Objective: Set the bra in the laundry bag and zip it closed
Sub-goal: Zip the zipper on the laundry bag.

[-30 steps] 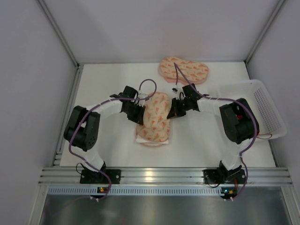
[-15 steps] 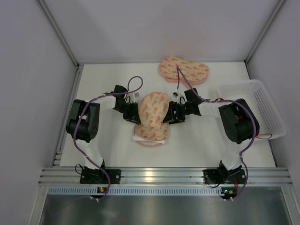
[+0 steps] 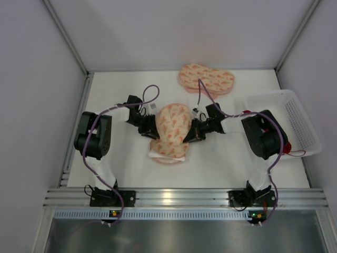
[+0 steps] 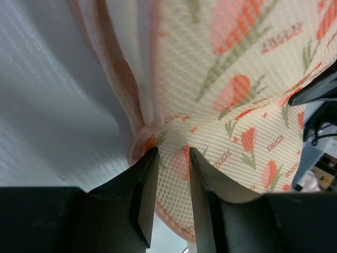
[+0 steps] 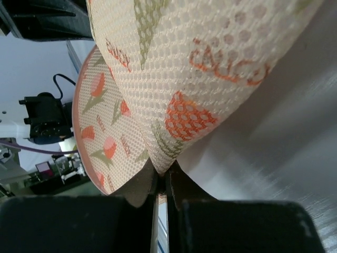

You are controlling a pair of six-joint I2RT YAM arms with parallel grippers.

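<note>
The laundry bag [image 3: 171, 132] is showing pale peach honeycomb mesh printed with orange-red tulips, green leaves and small orange lettering, edged in pink piping. At 1 o'clock from it, the twin pouch [image 3: 206, 79] is wearing the same print. At 3 o'clock the mesh basket [image 3: 303, 125] is showing white, like the table [image 3: 121, 89]. Purple cables [image 3: 152, 86] are running over black and white arms [image 3: 95, 138].

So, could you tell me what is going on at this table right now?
Both arms are handling the tulip-print laundry bag in the middle of the table. The left arm is opening its jaws at the bag's left edge, and the right arm has its jaws shut on the right edge. A matching pouch lies at the far side, a white mesh basket on the right. I cannot make out the bra.
</note>
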